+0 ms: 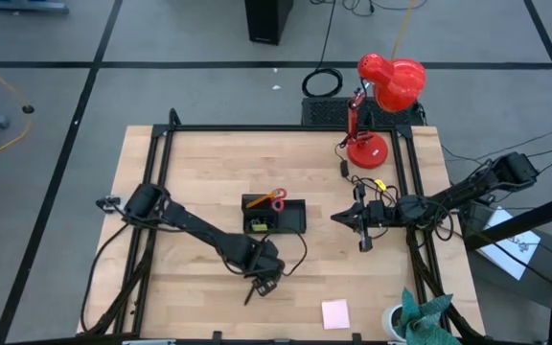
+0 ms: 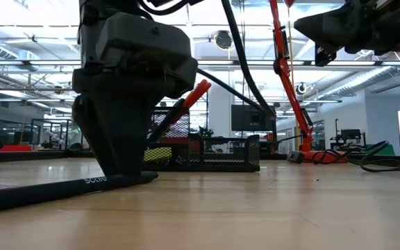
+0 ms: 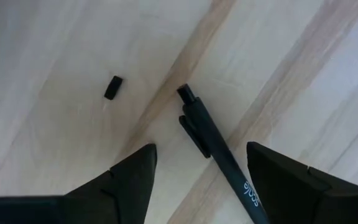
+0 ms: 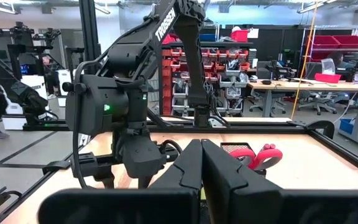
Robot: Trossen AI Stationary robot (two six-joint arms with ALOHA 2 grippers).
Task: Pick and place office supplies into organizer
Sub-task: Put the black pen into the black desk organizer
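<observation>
- We see left tool (image 3: 201,180) low over the surface (image 3: 55,50), fingers apart, a black pen (image 3: 219,149) lying betw. them, not gripped.
- Small black clip (image 3: 112,87) nearby.
- Organizer (image 1: 290,218) mid-surface, holding red-handled scissors (image 1: 274,199).
- Right tool (image 4: 201,171) raised, fingers together, empty.

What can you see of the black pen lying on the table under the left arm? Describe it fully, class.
The black pen is slim, matte and plastic-looking, with a button end, a side clip and pale lettering on its barrel. It lies flat and diagonal on the wooden table, between the open fingers of the left gripper, which straddle it without clearly touching. A small black clip lies apart from it.
</observation>
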